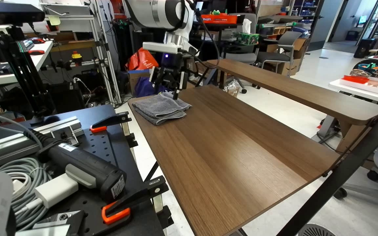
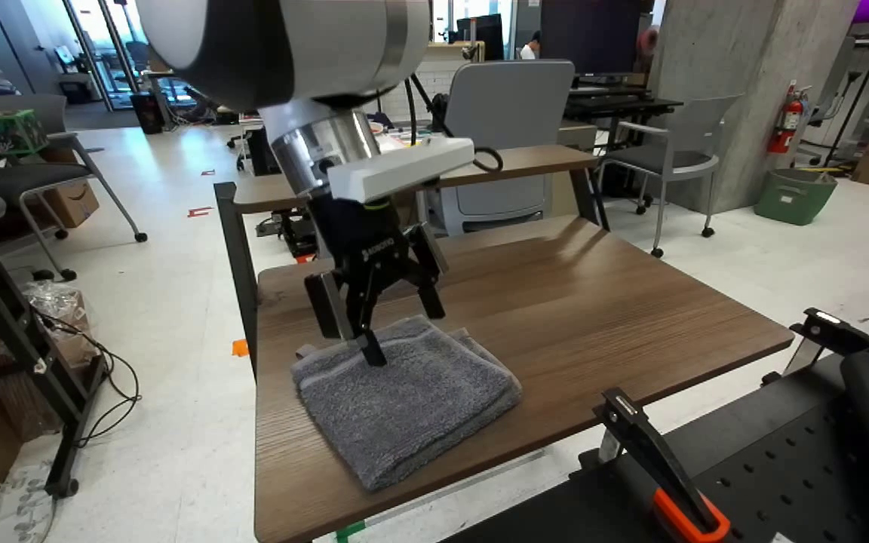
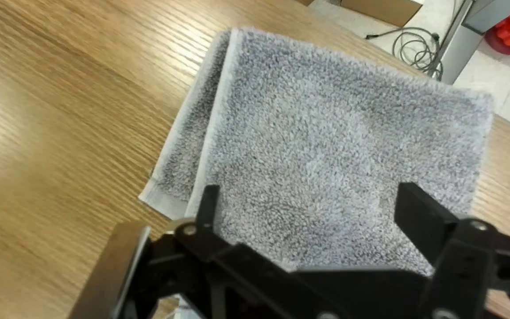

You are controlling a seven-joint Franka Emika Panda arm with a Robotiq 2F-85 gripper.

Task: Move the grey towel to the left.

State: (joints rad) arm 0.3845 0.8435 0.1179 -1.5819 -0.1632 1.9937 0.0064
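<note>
The grey towel point(image 1: 161, 107) lies folded and slightly rumpled on the brown wooden table point(image 1: 228, 141), near one end of it. It also shows in an exterior view point(image 2: 419, 411), close to the table's corner, and fills much of the wrist view point(image 3: 339, 133). My gripper point(image 2: 403, 333) points down over the towel's rear part with its fingers wide apart. In the wrist view the gripper point(image 3: 310, 192) has only towel surface showing between its fingertips and holds nothing. The fingertips are at or just above the cloth; I cannot tell if they touch it.
A raised wooden shelf point(image 1: 294, 85) runs along one long side of the table. A black cart point(image 1: 90, 144) with clamps point(image 1: 136, 196), a dark tool point(image 1: 80, 164) and cables stands beside the opposite side. Chairs point(image 2: 668, 151) stand beyond the table.
</note>
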